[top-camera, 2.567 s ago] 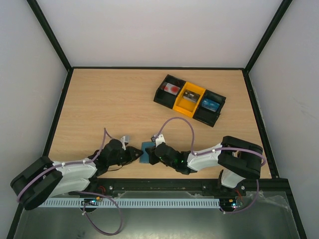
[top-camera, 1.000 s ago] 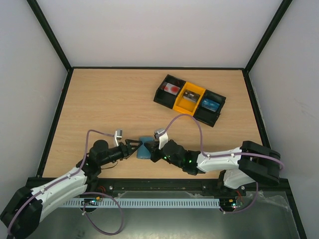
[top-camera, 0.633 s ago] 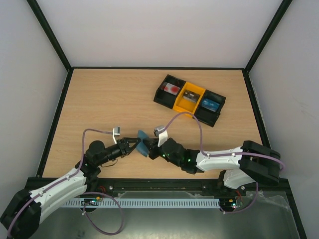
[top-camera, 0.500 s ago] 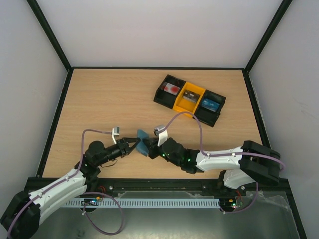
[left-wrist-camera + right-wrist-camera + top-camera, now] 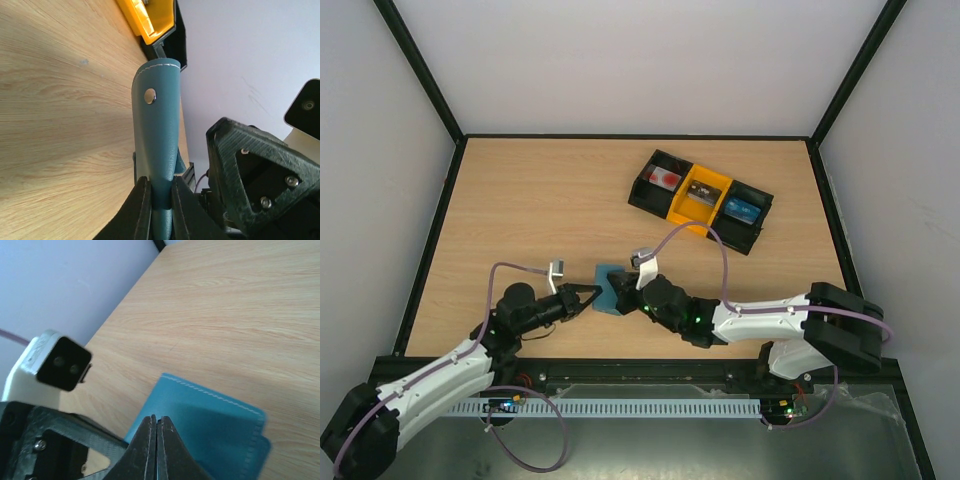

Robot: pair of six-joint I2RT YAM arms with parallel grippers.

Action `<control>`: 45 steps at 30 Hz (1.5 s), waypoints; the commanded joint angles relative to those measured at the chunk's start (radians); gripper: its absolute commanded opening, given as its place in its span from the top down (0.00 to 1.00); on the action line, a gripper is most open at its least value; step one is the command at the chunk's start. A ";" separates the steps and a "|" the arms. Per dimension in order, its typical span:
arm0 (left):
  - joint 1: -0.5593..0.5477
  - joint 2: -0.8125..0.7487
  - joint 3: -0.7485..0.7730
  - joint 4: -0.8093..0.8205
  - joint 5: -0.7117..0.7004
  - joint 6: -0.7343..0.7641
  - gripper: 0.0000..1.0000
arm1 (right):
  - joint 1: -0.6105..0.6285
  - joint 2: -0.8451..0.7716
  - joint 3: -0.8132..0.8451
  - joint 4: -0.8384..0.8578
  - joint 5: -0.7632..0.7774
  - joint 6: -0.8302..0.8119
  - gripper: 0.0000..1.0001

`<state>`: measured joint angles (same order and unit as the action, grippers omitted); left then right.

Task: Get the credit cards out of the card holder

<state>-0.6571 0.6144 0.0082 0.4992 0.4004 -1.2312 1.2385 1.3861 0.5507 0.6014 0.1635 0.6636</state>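
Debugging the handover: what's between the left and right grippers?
The card holder, pinched by the left gripper; the shut right gripper at its other edge. Clearest in top view.

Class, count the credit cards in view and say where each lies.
3, one per tray bin: white card in the left bin, grey card in the yellow middle, blue card in the right. The card holder may hide more.

1. The card holder (image 5: 156,125) looked like smooth matt leather, with white stitching along its edge and a shiny metal stud (image 5: 150,95).
2. The table (image 5: 60,100) was smooth pale wood grain.
3. The tray (image 5: 150,20) was glossy plastic.
4. My left fingers (image 5: 141,210) were matt black plastic.
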 commanded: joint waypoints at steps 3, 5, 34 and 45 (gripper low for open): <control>-0.003 -0.066 -0.047 -0.092 -0.052 0.060 0.97 | 0.006 -0.068 -0.033 -0.116 0.186 0.088 0.98; -0.003 -0.080 -0.047 -0.112 -0.065 0.068 0.97 | 0.006 -0.078 -0.043 -0.150 0.182 0.107 0.98; -0.003 -0.128 0.023 -0.236 -0.119 0.156 0.97 | 0.007 0.191 0.221 -0.551 0.038 0.241 0.56; -0.003 -0.064 0.027 -0.235 -0.147 0.166 0.97 | 0.007 0.308 0.180 -0.525 0.068 0.244 0.97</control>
<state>-0.6590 0.5449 0.0086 0.1902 0.2687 -1.0801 1.2499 1.6257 0.7609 0.1680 0.1650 0.9070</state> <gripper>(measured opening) 0.068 0.097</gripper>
